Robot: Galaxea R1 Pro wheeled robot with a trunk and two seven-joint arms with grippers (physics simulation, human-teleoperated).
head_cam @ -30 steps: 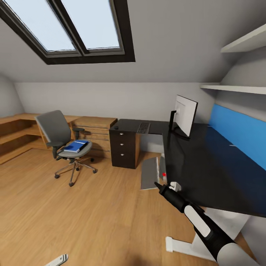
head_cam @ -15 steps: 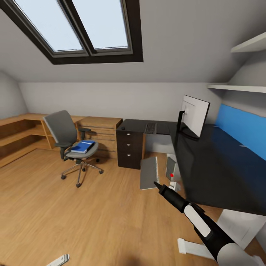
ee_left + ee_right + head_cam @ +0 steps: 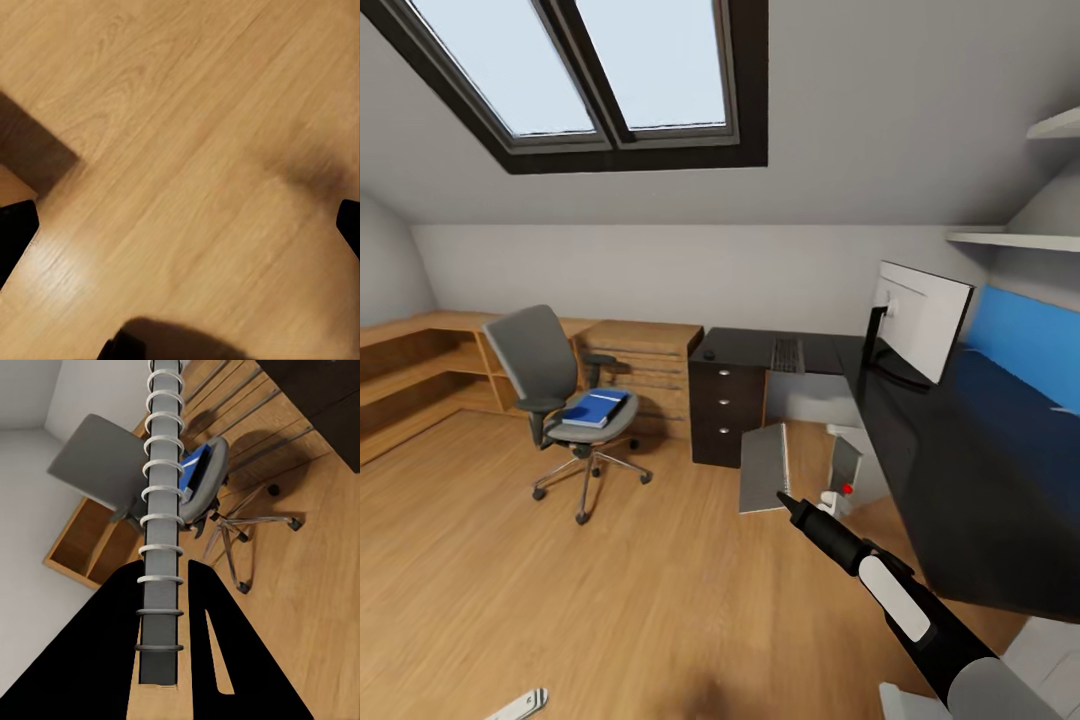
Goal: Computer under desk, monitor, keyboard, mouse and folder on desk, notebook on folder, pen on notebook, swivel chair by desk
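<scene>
My right gripper [image 3: 780, 497] is shut on the grey spiral-bound notebook [image 3: 765, 467], held upright above the floor in front of the desk [image 3: 960, 480]. In the right wrist view the notebook's spiral edge [image 3: 161, 510] runs between the black fingers [image 3: 217, 615]. The monitor [image 3: 920, 320], keyboard [image 3: 787, 354] and mouse [image 3: 709, 353] rest on the black desk top. The grey computer [image 3: 847, 468] stands under it. The blue folder [image 3: 597, 408] lies on the swivel chair [image 3: 555, 385], left of the drawers. My left gripper [image 3: 180, 229] is open over bare floor. The pen is out of view.
A light wooden dresser [image 3: 645, 360] stands between the chair and the black drawer unit [image 3: 727, 410]. Low wooden shelving [image 3: 410, 370] lines the left wall. White wall shelves [image 3: 1010, 240] hang above the desk. Open plank floor [image 3: 610, 600] lies between me and the chair.
The whole picture has shifted right, so the camera has moved. More of the computer shows under the desk. The right gripper keeps hold of the notebook.
</scene>
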